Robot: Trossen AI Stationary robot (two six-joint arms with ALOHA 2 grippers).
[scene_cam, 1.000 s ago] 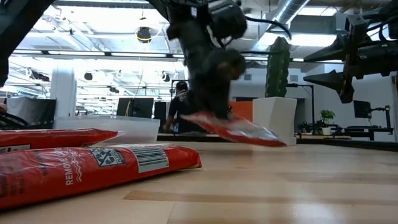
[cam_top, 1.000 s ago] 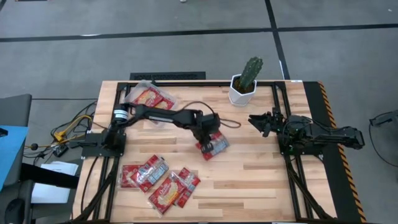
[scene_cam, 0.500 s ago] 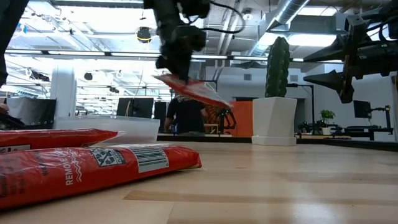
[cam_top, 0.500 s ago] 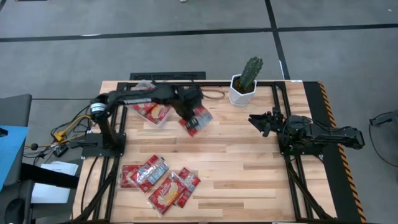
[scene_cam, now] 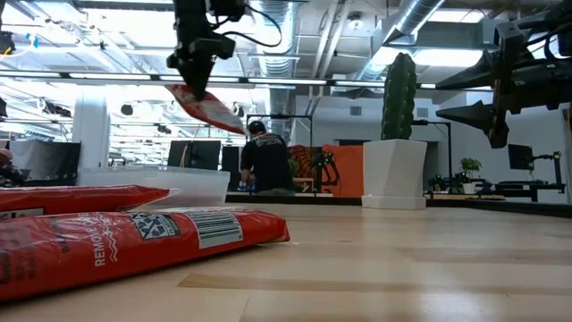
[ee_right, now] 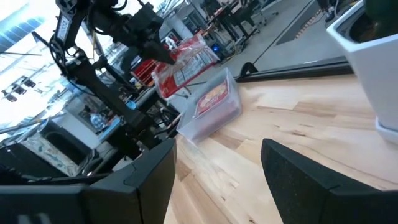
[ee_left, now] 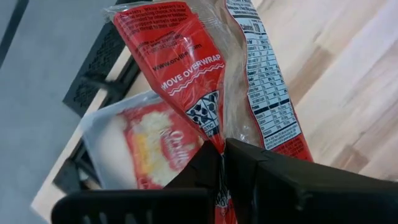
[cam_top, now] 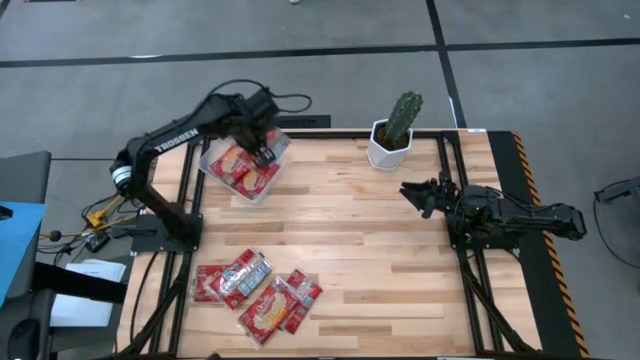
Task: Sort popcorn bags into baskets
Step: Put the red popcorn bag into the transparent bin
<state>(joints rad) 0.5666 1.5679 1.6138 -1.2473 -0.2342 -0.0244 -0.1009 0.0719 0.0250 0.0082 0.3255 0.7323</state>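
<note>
Left claw (cam_top: pixel 263 147) grips popcorn bag (ee_left: pixel 211 81) above basket (cam_top: pixel 214 170) (cactus pot (cam_top: pixel 388 146) well apart).

Bare wooden table (cam_top: pixel 400 240) between the arms; obstacles: cactus pot (cam_top: pixel 392 142) far centre-right, loose popcorn bags (cam_top: pixel 256 290) near left.

Wooden slatted table (cam_top: pixel 380 250) stands on a grey floor (cam_top: pixel 90 80) crossed by dark seam lines. White faceted cactus pot (cam_top: pixel 388 145) sits at the table's far edge. Beyond the pot, low view: exposed ceiling ducts (scene_cam: pixel 420 13), bright strip lighting, a white column (scene_cam: pixel 92 130), monitors, and a person (scene_cam: pixel 266 161) in dark clothing with back turned.
</note>
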